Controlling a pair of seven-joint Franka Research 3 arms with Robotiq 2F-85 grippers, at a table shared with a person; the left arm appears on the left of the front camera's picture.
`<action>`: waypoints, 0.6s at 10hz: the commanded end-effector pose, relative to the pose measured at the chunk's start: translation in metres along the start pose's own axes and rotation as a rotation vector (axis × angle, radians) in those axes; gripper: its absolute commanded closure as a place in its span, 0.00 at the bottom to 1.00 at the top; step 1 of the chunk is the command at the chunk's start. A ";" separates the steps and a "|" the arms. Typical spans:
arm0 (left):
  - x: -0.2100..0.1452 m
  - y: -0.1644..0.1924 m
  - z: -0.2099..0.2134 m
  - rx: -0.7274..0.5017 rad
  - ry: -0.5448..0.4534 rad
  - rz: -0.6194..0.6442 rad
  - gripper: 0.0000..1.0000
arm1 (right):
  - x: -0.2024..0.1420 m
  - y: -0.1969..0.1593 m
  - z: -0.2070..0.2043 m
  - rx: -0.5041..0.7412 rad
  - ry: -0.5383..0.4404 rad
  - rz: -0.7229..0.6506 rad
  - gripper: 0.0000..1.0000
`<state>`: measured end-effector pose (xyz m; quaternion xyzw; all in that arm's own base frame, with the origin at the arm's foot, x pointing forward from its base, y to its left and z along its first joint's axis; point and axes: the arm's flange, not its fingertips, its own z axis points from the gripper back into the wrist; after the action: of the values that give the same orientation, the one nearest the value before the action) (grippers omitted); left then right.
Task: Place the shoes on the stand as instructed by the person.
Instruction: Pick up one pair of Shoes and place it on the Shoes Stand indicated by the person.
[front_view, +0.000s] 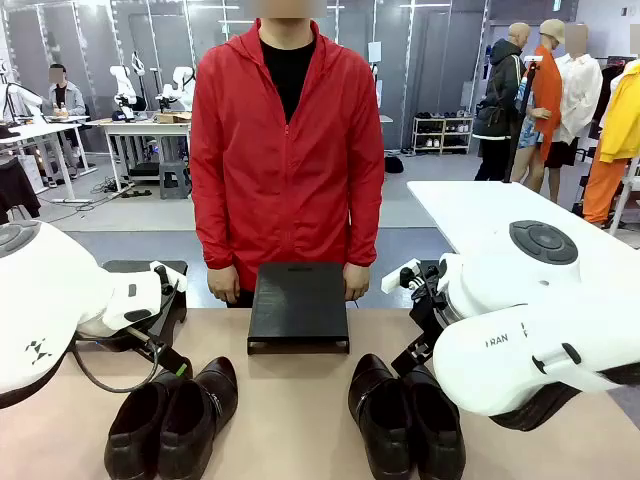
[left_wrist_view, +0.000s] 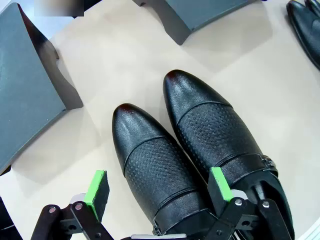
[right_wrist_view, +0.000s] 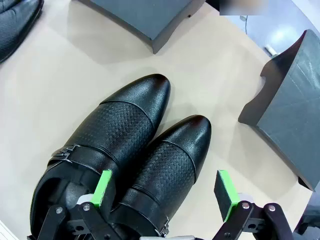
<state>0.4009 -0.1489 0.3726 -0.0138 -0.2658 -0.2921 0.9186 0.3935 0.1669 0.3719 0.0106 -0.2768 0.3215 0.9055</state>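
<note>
Front view, item 1: black stand on the table, with the person in a red jacket standing directly behind it. Items 2 and 3: we count 2 pairs of shiny black shoes on the near side of the stand, left pair off its left corner, right pair off its right corner, toes toward it. Left gripper: green pads spread wide above the left pair, gripping nothing. Right gripper: pads spread likewise above the right pair, gripping nothing.
</note>
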 end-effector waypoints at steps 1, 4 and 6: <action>0.000 0.000 0.000 0.000 0.000 -0.001 0.00 | 0.000 0.000 0.000 0.000 0.000 0.000 0.00; 0.000 0.000 0.000 0.000 0.000 -0.001 0.00 | 0.000 0.000 0.000 0.000 0.000 0.000 0.00; 0.000 0.000 0.000 0.000 0.000 -0.001 0.00 | 0.000 0.000 0.000 0.000 0.000 0.000 0.00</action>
<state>0.4008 -0.1492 0.3726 -0.0137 -0.2658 -0.2925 0.9185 0.3935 0.1670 0.3719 0.0102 -0.2768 0.3224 0.9052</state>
